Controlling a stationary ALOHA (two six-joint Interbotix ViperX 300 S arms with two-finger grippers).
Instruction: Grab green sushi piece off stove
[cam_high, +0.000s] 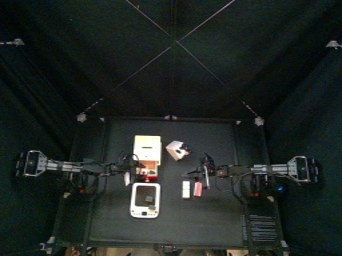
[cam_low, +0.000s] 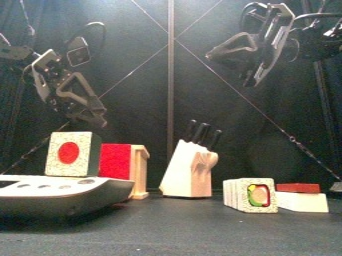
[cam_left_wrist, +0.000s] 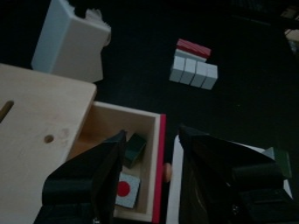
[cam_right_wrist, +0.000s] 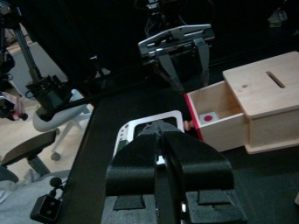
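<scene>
Left tool, jaws spread wide, hangs over a dark green sushi piece in the red-rimmed open wooden drawer beside the flat white toy stove; right tool farther off, jaws nearly closed.

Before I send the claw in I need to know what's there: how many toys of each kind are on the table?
stove: 1
knife block: 1
wooden drawer box: 1
red-centre sushi: 2
green-centre sushi: 1 (possibly a stack of slices)
red-topped sushi: 1
dark green sushi: 1
Total: 8
</scene>
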